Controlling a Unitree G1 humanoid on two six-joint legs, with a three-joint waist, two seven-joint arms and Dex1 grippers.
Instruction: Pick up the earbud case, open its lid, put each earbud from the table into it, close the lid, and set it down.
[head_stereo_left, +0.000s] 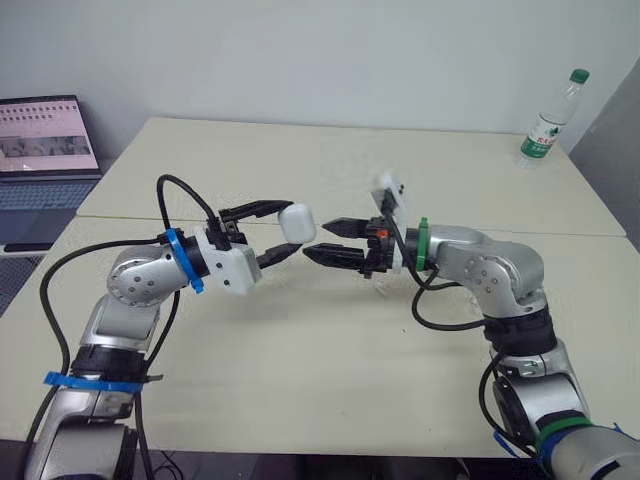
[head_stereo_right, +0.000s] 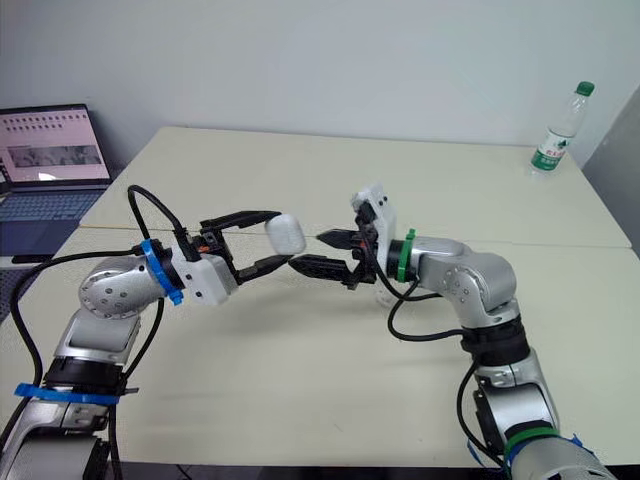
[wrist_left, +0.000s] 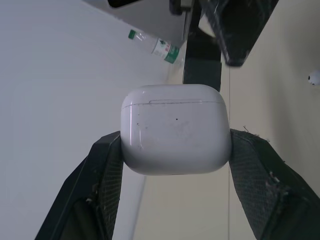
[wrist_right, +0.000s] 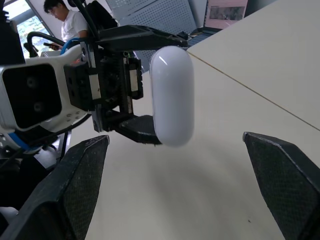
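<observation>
Left wrist view: the white earbud case (wrist_left: 175, 129) is sitting squeezed between two black fingers (wrist_left: 102, 172), one pressing on each of its sides; the lid seam is showing as a thin closed line near the end pointing away from the wrist.
Left gripper (head_stereo_left: 291, 229): it is pinching the earbud case and holding it up in the air above the table (head_stereo_left: 320, 350), near the middle of the near half.
Right gripper (head_stereo_left: 316, 240): its fingers are standing spread apart and gripping nothing; the tips are pointing at the case from the opposite side and hovering just beside it, and I cannot tell whether the lower tip is touching it.
Right wrist view: the case is hanging narrow-side on between the two spread fingertips (wrist_right: 75, 185), with the left gripper behind it.
Earbud (wrist_left: 314, 77): one small white earbud is lying on the tabletop, off to the side of the case.
Far corner: a water bottle (head_stereo_left: 548, 120) with a green cap is standing upright.
Beside the table: an open laptop (head_stereo_left: 45, 150) is showing a lit screen.
Background: a person (wrist_right: 65, 20) is sitting behind the robot.
</observation>
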